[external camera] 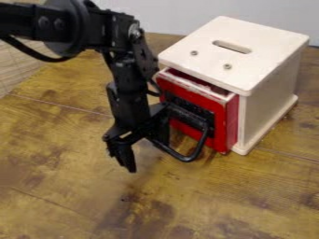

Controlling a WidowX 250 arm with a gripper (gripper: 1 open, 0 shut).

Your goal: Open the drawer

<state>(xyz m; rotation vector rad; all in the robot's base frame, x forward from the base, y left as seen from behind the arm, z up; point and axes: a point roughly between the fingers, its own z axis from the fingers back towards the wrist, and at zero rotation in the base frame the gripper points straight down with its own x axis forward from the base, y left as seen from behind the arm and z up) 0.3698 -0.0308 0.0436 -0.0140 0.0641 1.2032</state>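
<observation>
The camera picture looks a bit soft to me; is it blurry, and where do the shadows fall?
Camera view: soft and low in detail all over, so the gripper fingers merge into one dark shape against the loop handle of the drawer. Lighting is even, without harsh glare; the cream box top is brightest. A faint shadow lies on the wooden table beneath the gripper.

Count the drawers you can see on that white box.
1. A single red-fronted drawer sits in the front face of the cream box, with its black loop handle pointing at the gripper. The back and left faces are hidden.

Workshop-like: worn wooden table (75, 201)
</observation>
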